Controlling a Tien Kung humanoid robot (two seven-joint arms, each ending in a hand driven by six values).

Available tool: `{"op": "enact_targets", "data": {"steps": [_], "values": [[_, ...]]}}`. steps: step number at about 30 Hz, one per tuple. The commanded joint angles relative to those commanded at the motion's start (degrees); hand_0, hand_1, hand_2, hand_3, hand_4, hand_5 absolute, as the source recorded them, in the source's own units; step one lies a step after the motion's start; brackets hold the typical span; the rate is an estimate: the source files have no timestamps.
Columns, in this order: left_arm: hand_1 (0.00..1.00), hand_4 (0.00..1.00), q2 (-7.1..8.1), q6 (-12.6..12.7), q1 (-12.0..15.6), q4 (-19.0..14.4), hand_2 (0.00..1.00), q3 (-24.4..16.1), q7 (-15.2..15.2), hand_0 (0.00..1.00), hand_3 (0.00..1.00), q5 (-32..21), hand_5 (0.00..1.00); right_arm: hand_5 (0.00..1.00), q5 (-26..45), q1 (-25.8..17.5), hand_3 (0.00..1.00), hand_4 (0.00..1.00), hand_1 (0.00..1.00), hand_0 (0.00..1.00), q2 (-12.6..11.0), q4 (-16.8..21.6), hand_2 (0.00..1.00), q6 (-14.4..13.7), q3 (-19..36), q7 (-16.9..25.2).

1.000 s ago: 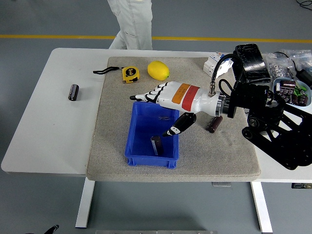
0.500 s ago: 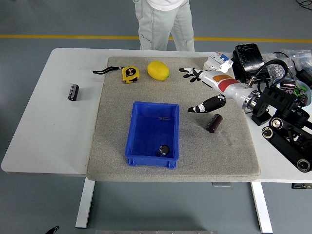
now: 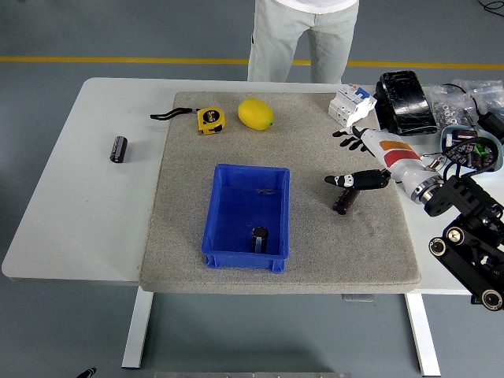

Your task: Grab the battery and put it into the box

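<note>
On the grey mat covering the white worktop (image 3: 71, 189), I see one battery (image 3: 259, 239) inside the blue box (image 3: 224, 206), another battery (image 3: 345, 200) lying just under my released right hand (image 3: 353, 161), long axis angled away.

White table (image 3: 71, 228) carries a grey felt mat (image 3: 346, 252) over its middle.

Far edge of mat: yellow tape measure (image 3: 209, 119) with its black strap trailing left onto the mat's edge; yellow lemon (image 3: 255, 113) just beside it on the right, apart from it.

Far right corner of the table: white electrical component (image 3: 347, 103), next to a black glossy pack (image 3: 406, 101). Clear bags of small hardware (image 3: 472, 96) lie beyond that, by the table's right end.

A person (image 3: 303, 39) stands at the far side, in light trousers, seen from the waist down only; hands out of view.

Floor grey, with a yellow line (image 3: 118, 59) running across it.
</note>
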Motion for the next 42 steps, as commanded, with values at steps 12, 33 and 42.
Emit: {"op": "enact_targets", "data": {"steps": [12, 33, 42], "values": [[0.739, 0.821, 0.06, -0.1, -0.2, 0.0, 0.878, 0.9, 0.0, 0.743, 0.859, -0.6, 0.872, 0.564, -4.8, -0.4, 0.787, 0.998, 0.552, 0.397, 0.4, -3.1, 0.634, 1.6, -2.9, -3.9], [0.739, 0.816, 0.03, -0.3, -0.3, -0.1, 0.876, 2.6, 0.1, 0.743, 0.858, -2.3, 0.878, 0.611, -5.9, 0.4, 0.803, 0.998, 0.541, 0.398, 1.0, -5.1, 0.636, 3.0, -4.4, -5.4], [0.739, 0.816, -0.16, -0.3, -0.5, -0.1, 0.876, 3.5, 0.2, 0.743, 0.858, -3.2, 0.878, 0.601, -6.2, 1.1, 0.794, 0.998, 0.531, 0.393, 1.4, -7.7, 0.628, 1.7, -5.7, -5.5]]}}
